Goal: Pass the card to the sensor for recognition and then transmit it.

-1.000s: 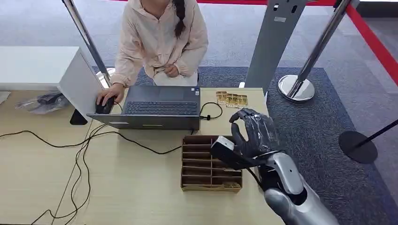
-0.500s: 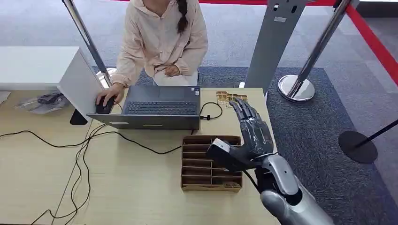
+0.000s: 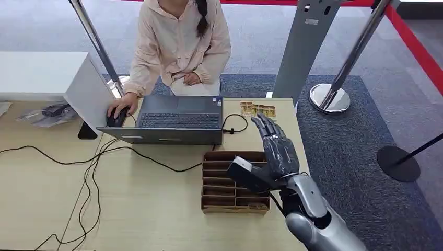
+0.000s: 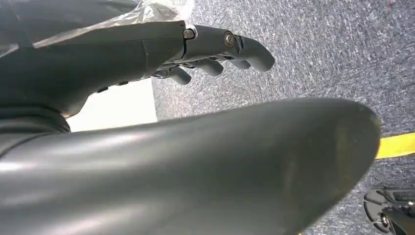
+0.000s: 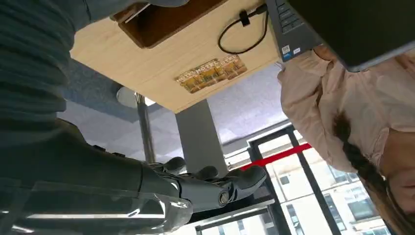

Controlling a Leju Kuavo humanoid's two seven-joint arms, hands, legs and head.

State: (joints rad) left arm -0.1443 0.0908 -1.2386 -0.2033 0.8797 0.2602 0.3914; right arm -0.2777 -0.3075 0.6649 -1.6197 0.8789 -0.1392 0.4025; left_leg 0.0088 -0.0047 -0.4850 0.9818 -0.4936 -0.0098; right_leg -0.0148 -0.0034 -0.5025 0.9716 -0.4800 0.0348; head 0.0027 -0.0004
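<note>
**Clerk:** Item one: a short row of thin gold-patterned cards [image 3: 258, 110], lying flat on the pale wooden desk [image 3: 156, 209] at its far edge, beside the open dark-grey laptop [image 3: 175, 120]. The right wrist view shows the same row [image 5: 211, 73] flush on the wood.

**Visitor:** And handling?

**Clerk:** By my judgement: light, stiff, smooth and likely slippery. Flat on the desk they leave little edge to catch; I would take one by its long edges, or slide it to the desk's rim and pinch it there. Which card is meant I cannot tell.

**Visitor:** Item two?

**Clerk:** The robot's right hand [image 3: 276, 149], dark and many-fingered on a silver arm. It is raised over the brown cardboard divider tray [image 3: 230, 183], fingers straight, spread, pointing towards the cards, holding nothing. It is near the row and not touching it.

**Visitor:** The other hand?

**Clerk:** The left hand [image 4: 161, 49] hangs over grey carpet, fingers loosely extended, empty.

**Visitor:** Anyone else?

**Clerk:** A person in a pale pink jacket [image 3: 180, 47], seated behind the laptop, one hand on a mouse.
</note>
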